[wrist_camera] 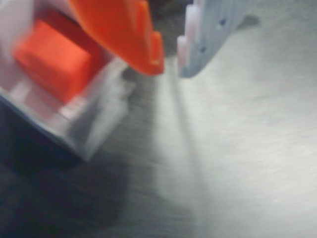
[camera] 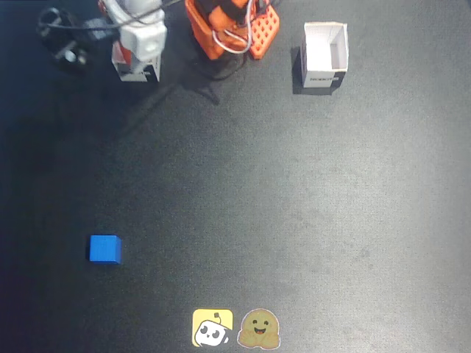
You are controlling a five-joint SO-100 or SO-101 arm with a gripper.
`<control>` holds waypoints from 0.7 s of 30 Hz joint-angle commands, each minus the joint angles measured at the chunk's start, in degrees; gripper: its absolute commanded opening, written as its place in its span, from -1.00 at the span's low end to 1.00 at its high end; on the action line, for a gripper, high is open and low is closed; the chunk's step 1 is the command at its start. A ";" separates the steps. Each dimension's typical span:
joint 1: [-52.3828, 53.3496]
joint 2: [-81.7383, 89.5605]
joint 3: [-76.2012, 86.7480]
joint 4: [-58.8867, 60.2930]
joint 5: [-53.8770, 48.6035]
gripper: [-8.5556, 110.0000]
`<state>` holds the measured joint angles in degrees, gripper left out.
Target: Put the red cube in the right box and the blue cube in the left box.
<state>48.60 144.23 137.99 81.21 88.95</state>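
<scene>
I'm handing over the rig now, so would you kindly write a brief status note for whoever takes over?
Gripper: empty, fingertips nearly together, beside the white paper box at upper left of the fixed view.
Small red cube: lying inside that box, per the blurred wrist view. Done.
Small blue cube: alone on the dark mat, lower left.
Other white paper box: empty, upper right.
Left: box the blue cube.

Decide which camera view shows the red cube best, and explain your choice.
The wrist view. There the red cube shows, blurred, inside a white box beside the end effector. In the fixed view the arm mostly covers that box, so only a patch of the cube can be seen.
</scene>
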 commanded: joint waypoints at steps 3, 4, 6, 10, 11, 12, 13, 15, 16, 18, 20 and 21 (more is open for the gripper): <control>-11.69 2.02 -2.37 -0.26 0.79 -0.85; -13.80 2.29 -2.37 -0.26 1.14 -0.85; -17.58 3.52 -1.67 -0.70 1.85 -0.85; -24.79 3.87 -1.05 -1.49 2.90 -0.86; -26.46 3.87 -0.97 -1.76 2.81 -0.86; -28.12 3.87 -0.97 -1.76 2.99 -0.86; -29.71 3.87 -0.70 -2.20 2.81 -0.86; -33.13 3.34 -0.97 -2.72 2.72 -0.86; -34.80 3.34 -0.97 -3.08 2.72 -0.86; -37.79 3.25 -0.35 -3.96 2.64 -0.86; -39.90 3.52 0.26 -4.83 2.64 -0.86; -40.43 3.60 0.44 -5.45 1.32 -0.86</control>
<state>9.93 147.13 138.69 77.52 91.32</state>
